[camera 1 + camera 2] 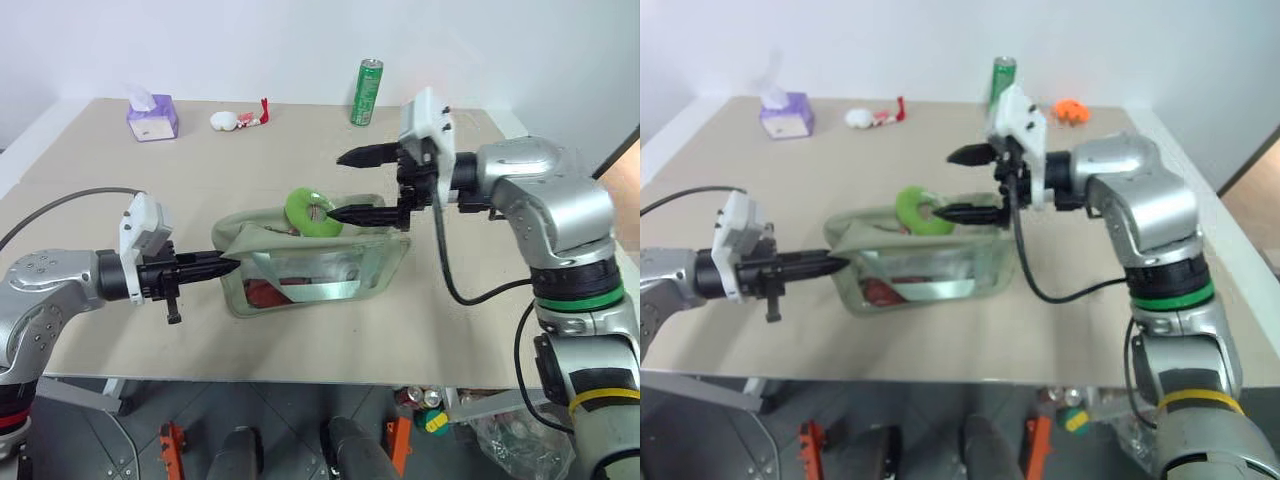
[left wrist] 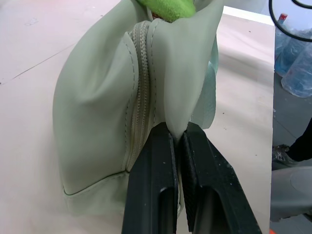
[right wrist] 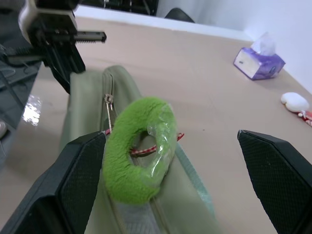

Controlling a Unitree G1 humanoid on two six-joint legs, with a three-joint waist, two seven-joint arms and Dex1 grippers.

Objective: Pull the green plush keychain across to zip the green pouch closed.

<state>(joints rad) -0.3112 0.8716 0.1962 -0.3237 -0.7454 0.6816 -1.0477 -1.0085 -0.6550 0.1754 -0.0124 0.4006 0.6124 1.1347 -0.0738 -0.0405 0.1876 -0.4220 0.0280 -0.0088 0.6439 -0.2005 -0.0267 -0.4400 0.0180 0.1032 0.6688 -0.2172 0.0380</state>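
The green pouch (image 1: pixel 310 272) lies on the table with its clear panel facing me and reddish contents inside. My left gripper (image 1: pixel 228 265) is shut on the fabric at the pouch's left end (image 2: pixel 97 97), next to the zipper track. The green plush keychain (image 1: pixel 312 212), a lime fuzzy ring, stands up from the pouch's top edge. My right gripper (image 1: pixel 336 186) points left and is open wide. Its lower finger reaches the ring, its upper finger is well above it. In the right wrist view the keychain (image 3: pixel 131 165) sits against one finger, with a wide gap to the other.
A green drink can (image 1: pixel 367 92) stands at the table's back, with a purple tissue box (image 1: pixel 152 117) and a small white and red object (image 1: pixel 240 119) at the back left. An orange item (image 1: pixel 1070 110) lies behind my right arm. A black cable (image 1: pixel 450 280) hangs from the right wrist.
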